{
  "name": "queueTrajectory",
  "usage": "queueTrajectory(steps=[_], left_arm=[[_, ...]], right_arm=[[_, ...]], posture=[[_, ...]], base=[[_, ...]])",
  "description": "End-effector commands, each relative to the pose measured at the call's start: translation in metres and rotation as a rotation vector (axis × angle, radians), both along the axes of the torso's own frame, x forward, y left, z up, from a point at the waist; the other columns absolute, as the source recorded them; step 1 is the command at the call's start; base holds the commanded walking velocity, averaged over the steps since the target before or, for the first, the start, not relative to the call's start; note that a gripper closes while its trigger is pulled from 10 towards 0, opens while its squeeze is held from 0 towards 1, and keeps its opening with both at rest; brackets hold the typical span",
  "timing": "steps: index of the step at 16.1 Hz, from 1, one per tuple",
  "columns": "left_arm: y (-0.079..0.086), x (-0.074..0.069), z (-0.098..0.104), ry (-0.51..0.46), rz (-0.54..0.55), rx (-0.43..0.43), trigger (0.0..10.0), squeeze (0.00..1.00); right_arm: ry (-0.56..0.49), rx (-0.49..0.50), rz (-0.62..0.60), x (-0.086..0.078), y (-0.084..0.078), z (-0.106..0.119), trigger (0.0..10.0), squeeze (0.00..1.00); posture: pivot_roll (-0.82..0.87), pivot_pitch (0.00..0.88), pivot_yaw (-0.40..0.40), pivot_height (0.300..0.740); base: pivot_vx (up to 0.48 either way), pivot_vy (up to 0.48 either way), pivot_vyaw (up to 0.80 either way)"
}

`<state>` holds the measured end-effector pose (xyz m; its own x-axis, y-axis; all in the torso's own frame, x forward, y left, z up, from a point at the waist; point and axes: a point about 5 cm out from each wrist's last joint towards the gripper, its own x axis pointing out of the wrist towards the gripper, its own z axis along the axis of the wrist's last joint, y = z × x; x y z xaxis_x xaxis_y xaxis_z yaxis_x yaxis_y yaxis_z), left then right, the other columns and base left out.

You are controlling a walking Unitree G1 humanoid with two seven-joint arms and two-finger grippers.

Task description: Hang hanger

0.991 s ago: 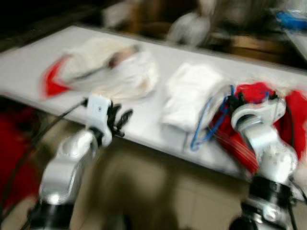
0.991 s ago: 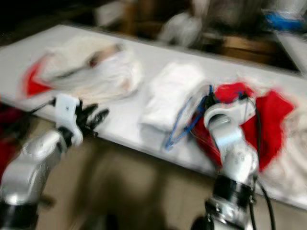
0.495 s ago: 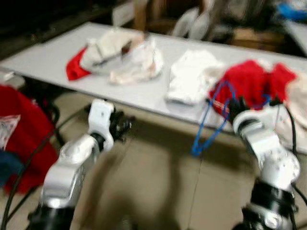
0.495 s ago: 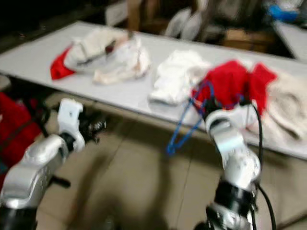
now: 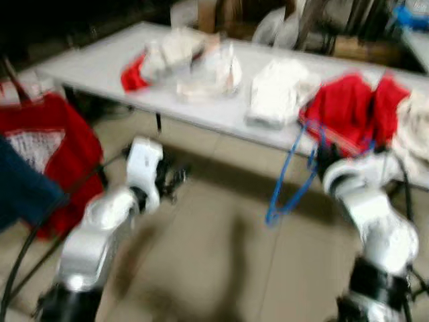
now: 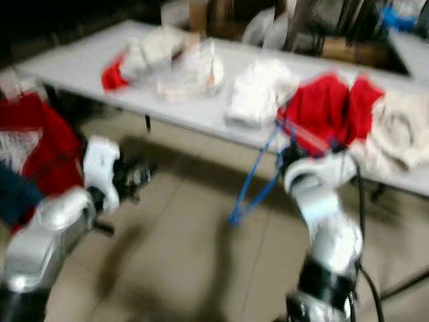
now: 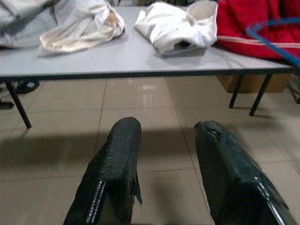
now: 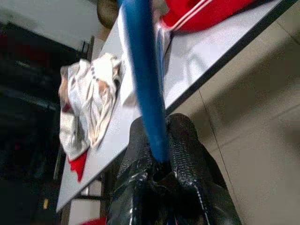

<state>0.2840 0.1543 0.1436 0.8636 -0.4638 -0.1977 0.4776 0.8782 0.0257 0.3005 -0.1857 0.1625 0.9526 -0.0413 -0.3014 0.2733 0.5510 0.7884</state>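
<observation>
Clearly the right hand (image 8: 161, 171) pinches only the blue hanger (image 5: 289, 178) rod — dangling at six o'clock, it may swing or slip; left hand (image 7: 164, 164) open, idle.

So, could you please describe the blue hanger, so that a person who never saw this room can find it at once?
Start at the long grey table that carries heaps of clothes. Go to its near edge, by the red garment, where the right gripper is shut on a thin frame. That frame is the blue hanger, hanging over the tiled floor; unlike the soft cloth around it, it is a bare blue loop.
</observation>
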Motion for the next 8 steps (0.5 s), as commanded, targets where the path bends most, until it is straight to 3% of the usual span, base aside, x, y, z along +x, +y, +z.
queueTrajectory(steps=[1, 5, 8], left_arm=[[0.0, 0.001, 0.001, -0.003, 0.014, 0.007, 10.0, 0.0], [0.011, -0.001, -0.005, 0.012, 0.03, 0.024, 10.0, 0.0], [0.012, 0.001, -0.004, 0.003, 0.036, 0.028, 10.0, 0.0]], right_arm=[[0.007, -0.016, 0.035, -0.001, 0.001, 0.0, 10.0, 0.0], [-0.012, -0.053, 0.19, 0.0, 0.013, 0.002, 10.0, 0.0], [-0.023, -0.054, 0.204, -0.001, 0.013, 0.003, 10.0, 0.0]], posture=[[-0.08, 0.036, -0.031, 0.74], [-0.09, 0.021, -0.032, 0.74], [-0.09, 0.014, -0.03, 0.74]], base=[[0.0, 0.0, 0.0], [0.0, 0.0, 0.0], [0.0, 0.0, 0.0]])
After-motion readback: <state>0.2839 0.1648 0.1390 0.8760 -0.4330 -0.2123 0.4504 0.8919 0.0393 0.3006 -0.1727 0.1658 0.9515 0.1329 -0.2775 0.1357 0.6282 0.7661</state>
